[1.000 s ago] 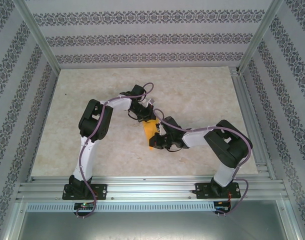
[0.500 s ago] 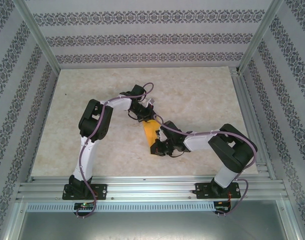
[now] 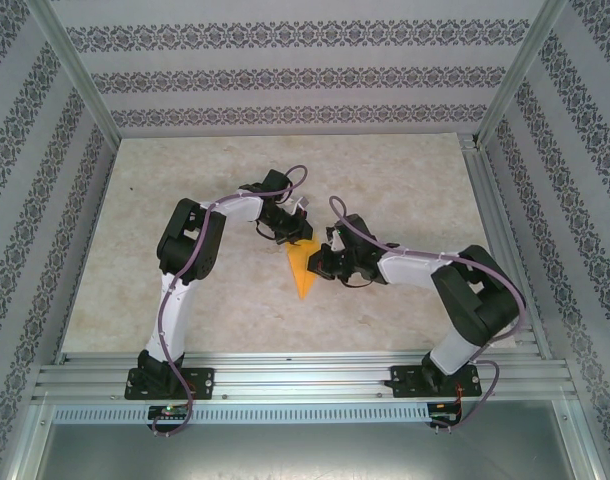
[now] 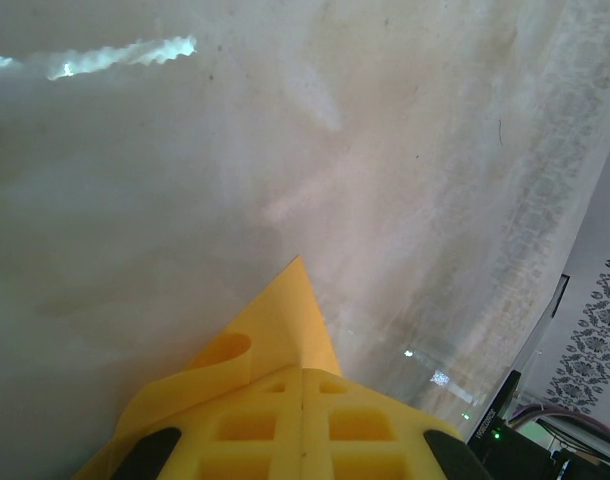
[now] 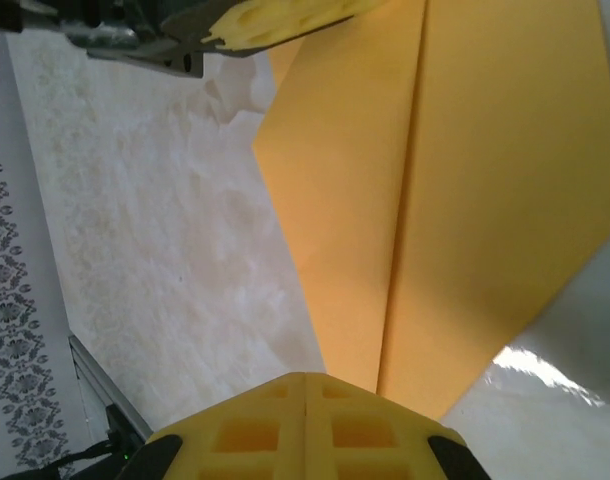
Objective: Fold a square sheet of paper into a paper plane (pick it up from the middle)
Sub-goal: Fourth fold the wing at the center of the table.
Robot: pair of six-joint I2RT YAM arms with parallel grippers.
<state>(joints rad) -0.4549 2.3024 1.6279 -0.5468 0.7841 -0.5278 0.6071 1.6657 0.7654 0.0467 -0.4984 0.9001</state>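
Paper plane (image 3: 303,272) pinched by left hand (image 3: 296,234).

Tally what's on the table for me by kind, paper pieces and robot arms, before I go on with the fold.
Orange-yellow folded paper: 1
Robot arms: 2 (left arm, right arm)
Total: 3
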